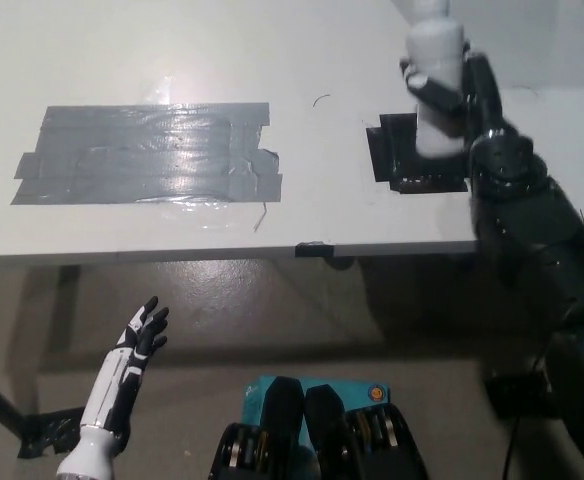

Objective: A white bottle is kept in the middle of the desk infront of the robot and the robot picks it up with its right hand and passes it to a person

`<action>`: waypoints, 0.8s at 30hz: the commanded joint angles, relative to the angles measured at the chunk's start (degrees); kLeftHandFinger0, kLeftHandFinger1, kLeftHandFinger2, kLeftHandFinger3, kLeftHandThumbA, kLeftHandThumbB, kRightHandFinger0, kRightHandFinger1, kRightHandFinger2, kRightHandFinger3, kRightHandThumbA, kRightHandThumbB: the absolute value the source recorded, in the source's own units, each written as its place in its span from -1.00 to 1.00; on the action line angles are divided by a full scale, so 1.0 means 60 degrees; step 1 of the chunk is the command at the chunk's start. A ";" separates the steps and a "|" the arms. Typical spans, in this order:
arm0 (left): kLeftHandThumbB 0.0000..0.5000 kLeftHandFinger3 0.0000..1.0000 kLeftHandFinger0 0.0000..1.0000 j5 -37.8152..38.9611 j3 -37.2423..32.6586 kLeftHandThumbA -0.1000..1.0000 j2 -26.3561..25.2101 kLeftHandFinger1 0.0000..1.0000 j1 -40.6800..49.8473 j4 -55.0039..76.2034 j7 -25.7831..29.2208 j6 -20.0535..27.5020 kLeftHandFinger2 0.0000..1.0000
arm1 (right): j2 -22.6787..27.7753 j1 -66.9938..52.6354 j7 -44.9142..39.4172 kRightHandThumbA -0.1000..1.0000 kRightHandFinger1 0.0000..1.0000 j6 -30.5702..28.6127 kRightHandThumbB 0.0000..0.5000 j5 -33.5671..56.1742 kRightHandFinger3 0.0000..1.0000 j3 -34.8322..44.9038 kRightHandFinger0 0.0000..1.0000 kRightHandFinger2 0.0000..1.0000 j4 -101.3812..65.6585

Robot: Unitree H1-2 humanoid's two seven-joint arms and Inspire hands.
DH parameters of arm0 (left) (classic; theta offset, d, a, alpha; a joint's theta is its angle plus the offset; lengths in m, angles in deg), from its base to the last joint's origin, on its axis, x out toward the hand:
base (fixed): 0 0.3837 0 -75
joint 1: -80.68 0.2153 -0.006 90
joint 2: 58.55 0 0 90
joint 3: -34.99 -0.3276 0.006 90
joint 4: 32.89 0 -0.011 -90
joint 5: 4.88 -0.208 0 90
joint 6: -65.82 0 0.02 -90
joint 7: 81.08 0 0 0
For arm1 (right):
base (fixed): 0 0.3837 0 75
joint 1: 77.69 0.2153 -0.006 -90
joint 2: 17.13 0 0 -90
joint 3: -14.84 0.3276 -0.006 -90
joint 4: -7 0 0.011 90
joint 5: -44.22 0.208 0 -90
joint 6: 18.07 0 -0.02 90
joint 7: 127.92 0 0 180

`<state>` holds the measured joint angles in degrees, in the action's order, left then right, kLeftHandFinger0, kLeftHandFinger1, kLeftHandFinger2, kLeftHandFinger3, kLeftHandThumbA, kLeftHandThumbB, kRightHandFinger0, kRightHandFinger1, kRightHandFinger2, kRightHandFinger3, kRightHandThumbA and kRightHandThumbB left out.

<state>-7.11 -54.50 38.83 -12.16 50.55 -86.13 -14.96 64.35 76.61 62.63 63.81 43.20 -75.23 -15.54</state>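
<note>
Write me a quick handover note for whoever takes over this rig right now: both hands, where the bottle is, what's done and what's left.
Right robot hand: shut on the white bottle, held upright above the black tape patch at the desk's right side.
Left robot hand: open, idle, low in front of the desk edge.
Done: bottle grasped; it appears lifted off the desk.
Left: carry it to a person and hand it over. No person is in view yet.
The grey tape patch plays no part.
</note>
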 commanded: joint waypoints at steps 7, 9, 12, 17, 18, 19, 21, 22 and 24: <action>-0.03 1.00 1.00 -0.0062 -0.0045 0.93 -0.0139 1.00 -0.0263 -0.0209 -0.0004 0.0489 1.00 | 0.0190 -0.1214 -0.0581 -1.00 0.01 0.1017 -0.57 -0.0606 0.75 -0.0392 -0.86 0.72 -0.7545; 0.07 1.00 1.00 -0.0042 -0.0050 0.95 -0.0131 1.00 -0.0270 -0.0261 -0.0016 0.0495 1.00 | 0.0123 -0.1144 -0.0587 -1.00 0.00 0.1175 -0.59 -0.0637 0.72 -0.0416 -0.87 0.70 -0.8023; 0.06 1.00 1.00 -0.0080 -0.0062 0.96 -0.0155 1.00 -0.0280 -0.0285 -0.0015 0.0571 1.00 | 0.0057 -0.1017 -0.0587 -1.00 0.03 0.1337 -0.58 -0.0648 0.75 -0.0427 -0.89 0.75 -0.8221; -0.01 1.00 1.00 0.0054 -0.0055 0.94 -0.0140 1.00 -0.0353 -0.0234 -0.0103 0.0238 1.00 | -0.0048 -0.0354 -0.0432 -1.00 0.08 0.1931 -0.51 -0.1143 0.94 -0.0709 -0.82 0.82 -0.7909; -0.01 1.00 1.00 0.0023 -0.0064 0.94 -0.0140 1.00 -0.0356 -0.0238 -0.0090 0.0250 1.00 | -0.0069 -0.0282 -0.0419 -1.00 0.07 0.1935 -0.51 -0.1141 0.93 -0.0722 -0.83 0.81 -0.7815; 0.01 1.00 1.00 -0.0104 -0.0096 0.99 -0.0161 1.00 -0.0363 -0.0282 -0.0045 0.0329 1.00 | -0.0123 -0.0149 -0.0396 -1.00 0.04 0.1962 -0.51 -0.1127 0.85 -0.0739 -0.90 0.74 -0.7623; 0.21 1.00 1.00 -0.0291 -0.0144 1.00 -0.0201 1.00 -0.0361 -0.0354 0.0019 0.0422 1.00 | -0.0280 0.0222 -0.0327 -1.00 0.00 0.2058 -0.53 -0.1096 0.76 -0.0791 -0.98 0.65 -0.6996; 0.21 1.00 1.00 -0.0312 -0.0152 1.00 -0.0207 1.00 -0.0362 -0.0356 0.0026 0.0415 1.00 | -0.0304 0.0282 -0.0317 -1.00 0.00 0.2107 -0.53 -0.1096 0.76 -0.0796 -0.98 0.65 -0.6901; 0.15 1.00 1.00 -0.0295 -0.0154 1.00 -0.0204 1.00 -0.0376 -0.0359 0.0019 0.0412 1.00 | -0.0422 0.0571 -0.0314 -1.00 -0.02 0.1849 -0.52 -0.1010 0.78 -0.0800 -1.00 0.64 -0.6179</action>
<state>-7.52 -54.86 38.66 -13.47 48.41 -86.09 -14.73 63.18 72.55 61.54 73.49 38.91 -79.23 -55.69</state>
